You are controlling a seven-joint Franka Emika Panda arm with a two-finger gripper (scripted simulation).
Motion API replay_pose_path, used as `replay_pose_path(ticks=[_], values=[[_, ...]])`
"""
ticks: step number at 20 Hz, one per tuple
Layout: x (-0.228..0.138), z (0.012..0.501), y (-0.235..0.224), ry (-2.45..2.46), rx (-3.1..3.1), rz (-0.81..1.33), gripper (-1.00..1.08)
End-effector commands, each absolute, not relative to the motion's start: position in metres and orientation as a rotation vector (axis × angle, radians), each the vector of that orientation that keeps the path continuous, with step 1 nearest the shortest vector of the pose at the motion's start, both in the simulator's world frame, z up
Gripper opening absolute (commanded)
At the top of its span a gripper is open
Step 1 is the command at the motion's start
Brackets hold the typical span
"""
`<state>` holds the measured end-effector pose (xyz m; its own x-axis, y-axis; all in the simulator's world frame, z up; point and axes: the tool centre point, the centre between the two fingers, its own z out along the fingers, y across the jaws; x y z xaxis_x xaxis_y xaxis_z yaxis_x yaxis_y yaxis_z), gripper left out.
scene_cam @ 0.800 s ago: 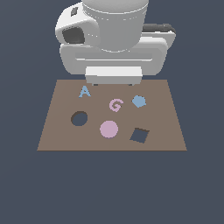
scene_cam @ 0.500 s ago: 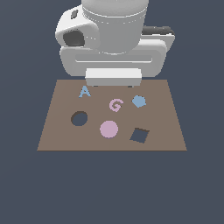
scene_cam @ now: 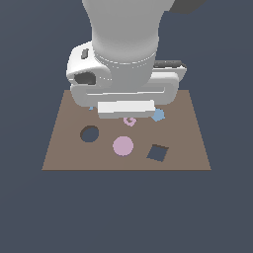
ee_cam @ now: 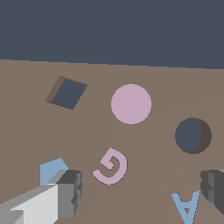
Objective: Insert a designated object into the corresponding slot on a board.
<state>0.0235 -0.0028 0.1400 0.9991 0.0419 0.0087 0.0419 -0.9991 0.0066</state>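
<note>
The claw [ee_cam: 142, 190] hung wide open and empty above the far part of the board [scene_cam: 192, 143], straddling the pink letter G [ee_cam: 110, 166]. The pink disc [scene_cam: 123, 146] lay flat near the middle of the board, toward its near edge, between the round hole [scene_cam: 89, 133] and the square hole [scene_cam: 157, 152]. I judged the main danger was a descent from there: the fingers [ee_cam: 70, 191] would close on the G, or nudge the blue pentagon [ee_cam: 52, 169] or blue A [ee_cam: 187, 206], rather than the disc. Being so thin, the disc might also slip out.
</note>
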Motion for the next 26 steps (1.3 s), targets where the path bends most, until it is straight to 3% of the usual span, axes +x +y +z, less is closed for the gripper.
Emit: replay_pose_path(ticks=[1, 13, 26], values=[[0.032, 0.126, -0.005, 0.094, 3.135, 0.011, 1.00], [0.073, 0.063, -0.010, 0.225, 3.133, 0.002, 1.00], [0.082, 0.049, -0.010, 0.253, 3.131, -0.001, 1.00]])
